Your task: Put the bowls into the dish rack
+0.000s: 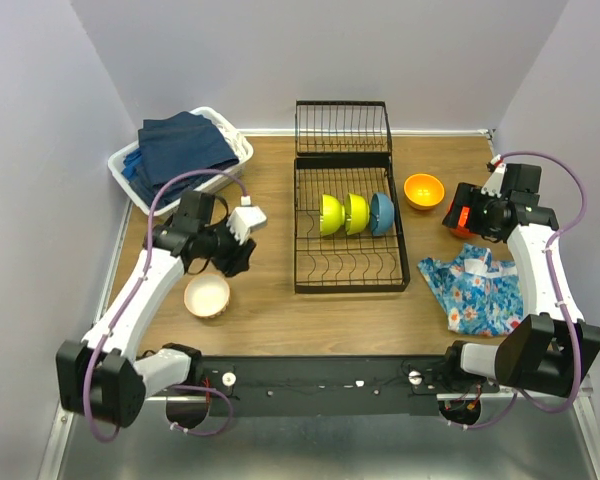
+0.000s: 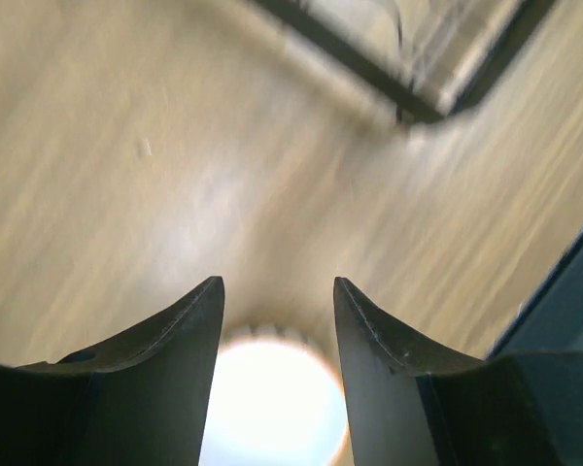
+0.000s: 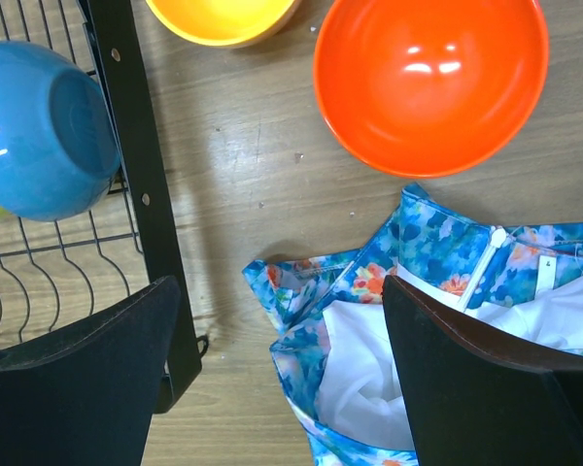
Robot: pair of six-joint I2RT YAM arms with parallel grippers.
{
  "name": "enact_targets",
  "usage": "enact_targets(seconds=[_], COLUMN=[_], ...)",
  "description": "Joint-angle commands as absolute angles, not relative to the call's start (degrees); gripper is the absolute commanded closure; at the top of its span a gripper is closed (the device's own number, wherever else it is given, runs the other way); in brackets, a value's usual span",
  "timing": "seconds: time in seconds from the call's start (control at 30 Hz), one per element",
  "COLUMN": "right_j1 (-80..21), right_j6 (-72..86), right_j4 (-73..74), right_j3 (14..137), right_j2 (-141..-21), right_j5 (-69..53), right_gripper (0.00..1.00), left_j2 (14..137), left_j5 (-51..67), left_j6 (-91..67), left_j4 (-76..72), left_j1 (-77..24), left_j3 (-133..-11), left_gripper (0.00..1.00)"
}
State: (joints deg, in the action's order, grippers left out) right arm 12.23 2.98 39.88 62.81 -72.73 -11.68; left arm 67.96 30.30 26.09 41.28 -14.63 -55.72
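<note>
Left hand (image 2: pixel 277 282) hovers well above the surface (image 1: pixel 270 180), fingers moderately apart and holding nothing, and the white ribbed bowl (image 1: pixel 207 296) sits just near of its fingertips, showing only at the bottom of the wrist view. Over on the right, the right hand (image 3: pixel 280 282) is spread wide and empty above the floral cloth (image 1: pixel 480 285), with the red-orange bowl (image 3: pixel 429 83) just far of it and the orange-yellow bowl (image 1: pixel 424 190) beyond. The dish rack (image 1: pixel 345 265) already carries two lime-yellow bowls (image 1: pixel 330 214) and the blue bowl (image 1: pixel 381 213), all on edge in one row. The white bowl looks like the next pick: I'd want the left hand drawn toward the near side so one finger drops inside the rim and one outside, pinching the wall rather than straddling the whole bowl. There's good open room between that bowl and the rack's left rail, and the near slots are free. Watch the rail on the way in, and on the right, the cloth lying well below the fingers could snag.
</note>
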Motion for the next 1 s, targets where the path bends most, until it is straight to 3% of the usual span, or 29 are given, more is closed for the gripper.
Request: enact_targets(seconds=[0.0,0.2,0.5,0.8,0.97], right_j1=[12.7,12.7,12.7,12.7,12.7], right_j6=[4.1,4.5,4.7,4.8,4.7], right_j4=[38.5,38.7,39.6,39.6,39.5], right_j3=[63.5,64.4,65.1,62.0,60.3], right_j2=[-72.2,-72.9,-72.6,-69.7,-68.5], right_j5=[-12.8,-13.5,-14.4,-14.9,-14.8], right_gripper=[0.07,0.07,0.07,0.07,0.07], left_j2=[59.3,52.9,53.3,54.6,55.5], left_j5=[20.7,17.1,12.6,12.3,13.3], left_j6=[39.5,41.7,41.1,40.3,40.7], left_j4=[60.1,62.1,56.1,52.5,53.3], left_j1=[-14.7,-14.7,-14.7,-14.7,-14.7], left_j3=[-49.7,-42.0,-36.3,-34.1,-34.6], left_gripper=[0.43,0.44,0.48,0.62,0.81])
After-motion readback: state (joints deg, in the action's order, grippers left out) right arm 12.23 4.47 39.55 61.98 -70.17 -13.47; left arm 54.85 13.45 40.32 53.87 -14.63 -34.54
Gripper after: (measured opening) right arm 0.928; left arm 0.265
